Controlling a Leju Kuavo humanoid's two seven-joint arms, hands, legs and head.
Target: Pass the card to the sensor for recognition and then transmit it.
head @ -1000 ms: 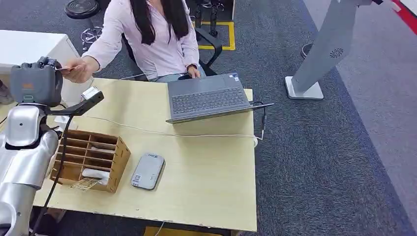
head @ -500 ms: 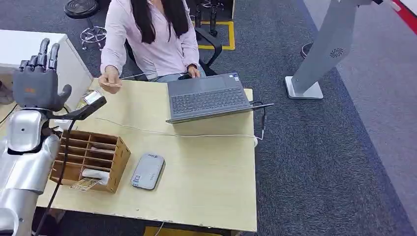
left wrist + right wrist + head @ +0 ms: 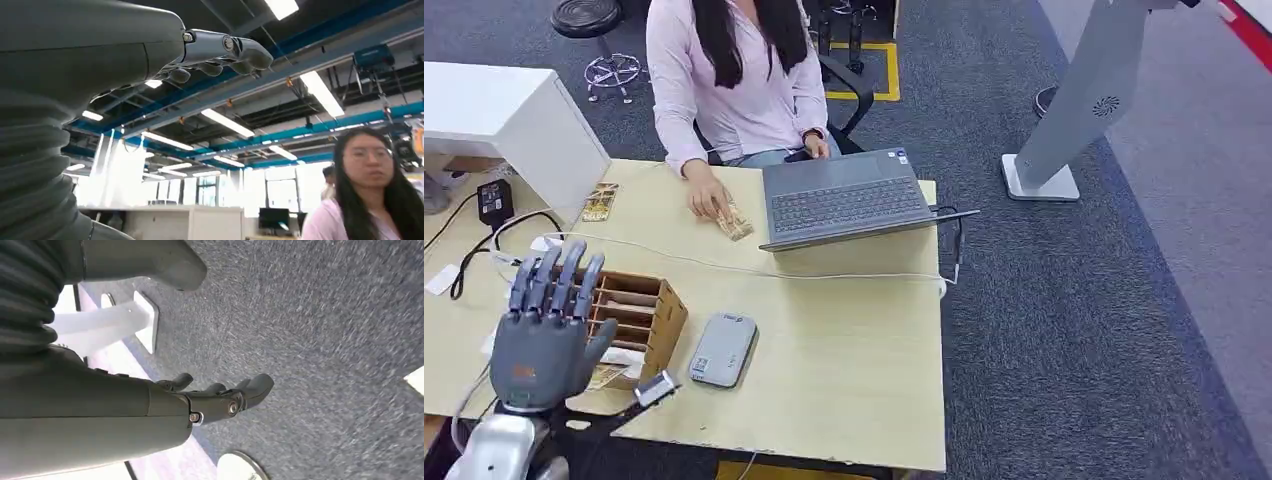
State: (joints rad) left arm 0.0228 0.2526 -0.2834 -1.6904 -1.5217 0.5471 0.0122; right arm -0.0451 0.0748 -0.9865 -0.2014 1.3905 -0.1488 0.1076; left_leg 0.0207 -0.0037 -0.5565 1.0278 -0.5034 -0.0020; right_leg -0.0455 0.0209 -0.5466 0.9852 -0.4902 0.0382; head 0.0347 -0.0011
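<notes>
My left hand point(image 3: 544, 335) hovers low over the table's near left corner, fingers spread and empty, in front of the wooden slotted box point(image 3: 632, 312). From the wrist, that left hand point(image 3: 220, 52) points up at the ceiling, holding nothing. The grey card sensor point(image 3: 724, 348) lies flat to the right of the box. A person's hand point(image 3: 709, 198) presses a card point(image 3: 737, 226) onto the table beside the laptop point(image 3: 844, 200). Another card point(image 3: 601, 201) lies at the far left of the table. My right hand point(image 3: 220, 400) hangs over the carpet, empty, fingers loosely extended.
A white cable point(image 3: 824, 274) runs across the table in front of the laptop. A white cabinet point(image 3: 514, 115) stands at the far left, and a power adapter point(image 3: 494, 200) lies beside it. A grey kiosk stand point(image 3: 1074, 110) rises on the carpet to the right.
The person took the card from my raised left hand and laid it on the table by the laptop. My left hand opened and dropped down over the wooden box.
</notes>
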